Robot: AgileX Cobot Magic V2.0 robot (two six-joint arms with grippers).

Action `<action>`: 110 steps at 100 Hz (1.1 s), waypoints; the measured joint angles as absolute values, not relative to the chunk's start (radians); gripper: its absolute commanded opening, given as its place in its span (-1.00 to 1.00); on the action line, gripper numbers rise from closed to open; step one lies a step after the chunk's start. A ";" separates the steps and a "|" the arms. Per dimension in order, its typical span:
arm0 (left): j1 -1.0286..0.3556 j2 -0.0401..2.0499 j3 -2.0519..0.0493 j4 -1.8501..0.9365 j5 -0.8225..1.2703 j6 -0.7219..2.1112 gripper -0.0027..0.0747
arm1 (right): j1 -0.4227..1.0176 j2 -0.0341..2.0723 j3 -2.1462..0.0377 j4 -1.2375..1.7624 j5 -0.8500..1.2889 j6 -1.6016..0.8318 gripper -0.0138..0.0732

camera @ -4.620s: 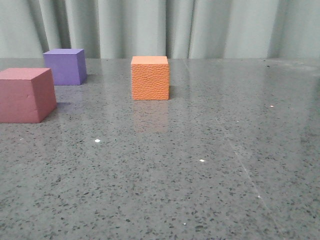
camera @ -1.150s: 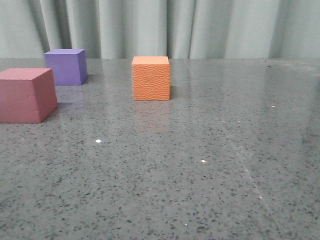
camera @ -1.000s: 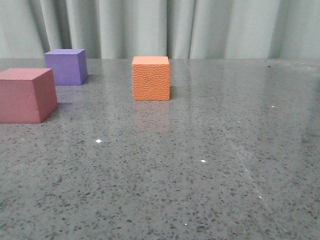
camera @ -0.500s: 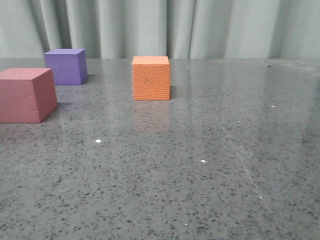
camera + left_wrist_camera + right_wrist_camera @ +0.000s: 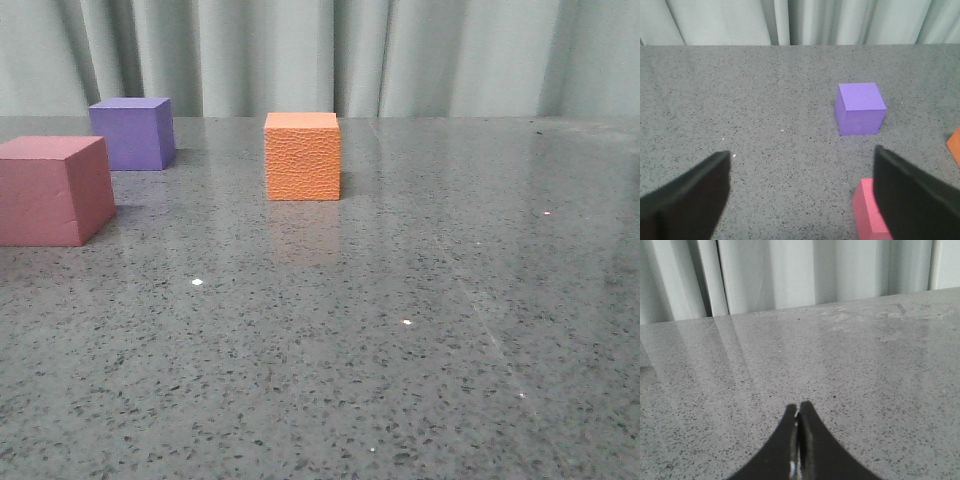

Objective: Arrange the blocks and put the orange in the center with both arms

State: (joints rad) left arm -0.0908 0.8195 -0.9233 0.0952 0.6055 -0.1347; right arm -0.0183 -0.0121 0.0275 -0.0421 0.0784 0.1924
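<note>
The orange cube point(image 5: 302, 157) stands near the middle of the table, toward the back. At far left the pink-red cube point(image 5: 52, 189) sits close to the front view's edge, with the purple cube point(image 5: 131, 132) behind it. Neither arm shows in the front view. My left gripper point(image 5: 801, 165) is open, with only bare table between its fingers. In the left wrist view the purple cube point(image 5: 860, 108) lies ahead and the pink-red cube point(image 5: 869, 210) sits beside one finger point(image 5: 912, 195); an orange edge point(image 5: 955, 145) peeks in. My right gripper point(image 5: 799, 410) is shut on nothing, over bare table.
The table point(image 5: 400, 330) is dark speckled stone, glossy, with a few white flecks. A pale green curtain point(image 5: 320, 55) hangs along its far edge. Nothing stands on the right half of the table.
</note>
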 measured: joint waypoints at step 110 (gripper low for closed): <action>-0.639 1.588 -1.564 0.200 0.584 -0.479 0.72 | -0.018 -0.012 0.027 -0.042 0.078 0.192 -0.84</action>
